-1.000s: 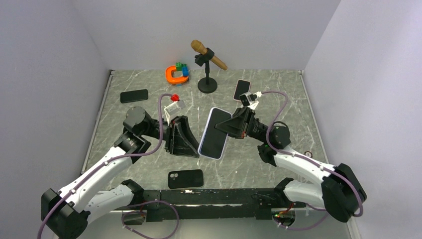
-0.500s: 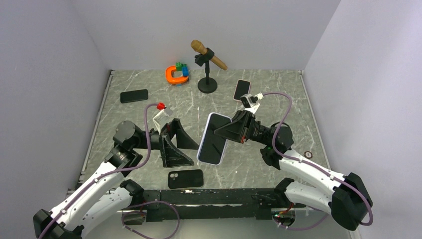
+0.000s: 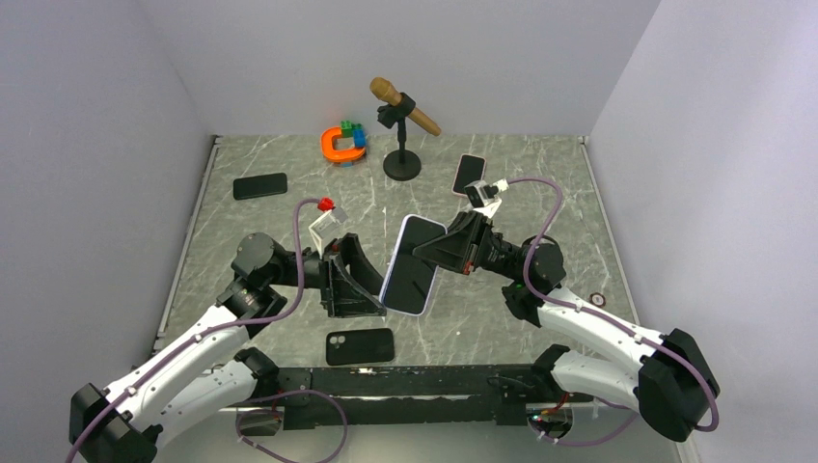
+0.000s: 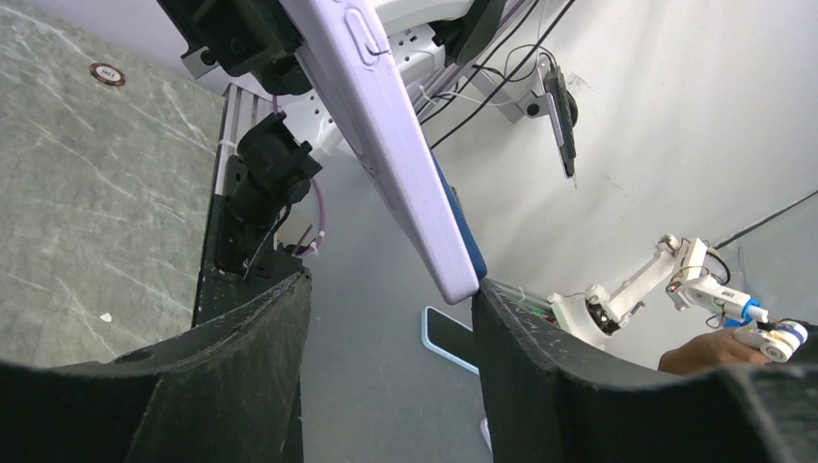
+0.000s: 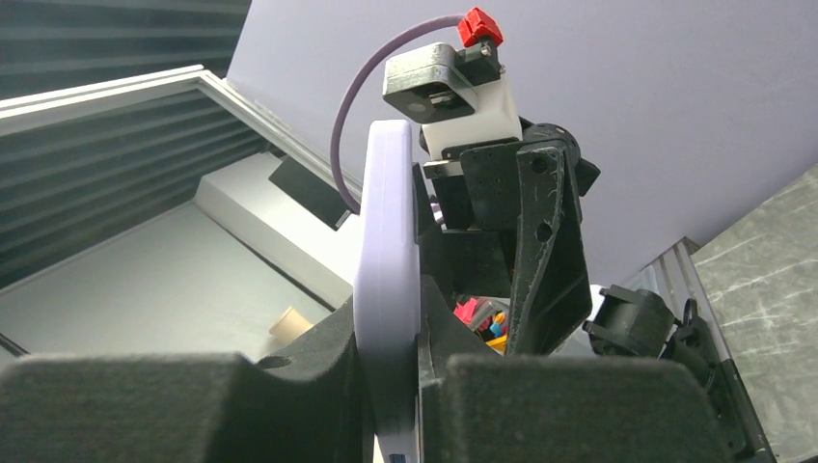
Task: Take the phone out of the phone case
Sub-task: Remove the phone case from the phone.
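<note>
The phone in its lavender phone case [image 3: 413, 263] hangs tilted above the middle of the table, dark screen up. My right gripper [image 3: 439, 253] is shut on its right edge; in the right wrist view the case [image 5: 386, 289] stands edge-on between that gripper's [image 5: 386, 371] two pads. My left gripper [image 3: 379, 294] is open just left of the phone's lower end. In the left wrist view the case's corner [image 4: 453, 275] meets the tip of the right finger [image 4: 540, 357], a dark blue edge shows behind the lavender, and the gap of the gripper [image 4: 391, 287] holds nothing.
A black phone case [image 3: 360, 345] lies near the front edge. Farther back are a dark phone [image 3: 259, 185] at the left, another phone [image 3: 469, 174], a microphone on a stand [image 3: 402, 125], and orange and coloured blocks [image 3: 344, 143].
My left gripper opened wide and drew back left, then returned to the phone's lower end with its jaws partly narrowed. The right gripper held the phone nearly in place.
</note>
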`<action>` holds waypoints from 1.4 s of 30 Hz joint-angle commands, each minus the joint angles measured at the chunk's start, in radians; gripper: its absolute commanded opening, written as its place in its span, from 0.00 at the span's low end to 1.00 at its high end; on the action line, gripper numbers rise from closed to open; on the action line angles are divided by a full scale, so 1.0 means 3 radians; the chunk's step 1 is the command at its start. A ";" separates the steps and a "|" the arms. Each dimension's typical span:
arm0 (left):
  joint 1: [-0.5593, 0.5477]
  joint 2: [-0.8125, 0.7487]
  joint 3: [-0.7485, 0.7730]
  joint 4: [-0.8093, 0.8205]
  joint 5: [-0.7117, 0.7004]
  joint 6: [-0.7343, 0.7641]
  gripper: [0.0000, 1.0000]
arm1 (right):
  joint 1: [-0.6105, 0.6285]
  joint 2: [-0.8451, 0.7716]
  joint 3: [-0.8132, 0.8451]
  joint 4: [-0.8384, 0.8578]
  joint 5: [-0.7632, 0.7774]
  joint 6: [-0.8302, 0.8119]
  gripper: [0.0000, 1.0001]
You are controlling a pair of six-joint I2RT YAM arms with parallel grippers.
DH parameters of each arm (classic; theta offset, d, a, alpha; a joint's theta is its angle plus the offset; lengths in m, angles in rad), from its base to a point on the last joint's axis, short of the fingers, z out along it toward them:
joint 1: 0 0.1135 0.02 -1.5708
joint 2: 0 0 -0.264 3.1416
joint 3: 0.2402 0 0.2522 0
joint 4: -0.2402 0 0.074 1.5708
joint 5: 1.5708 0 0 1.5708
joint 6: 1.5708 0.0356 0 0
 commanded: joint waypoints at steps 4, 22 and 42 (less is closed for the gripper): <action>-0.0016 0.0139 0.0033 0.0279 -0.0060 -0.0078 0.59 | 0.0022 -0.0078 0.0068 0.0394 0.0059 0.0074 0.00; 0.0092 0.0338 0.0121 -0.0447 -0.0498 0.0256 0.28 | 0.0364 -0.0061 0.0205 0.0736 0.0142 0.0205 0.00; 0.0065 0.0030 0.0257 -0.1400 -0.1864 0.0340 0.45 | 0.0951 0.0116 0.0364 0.0231 0.0696 -0.0648 0.00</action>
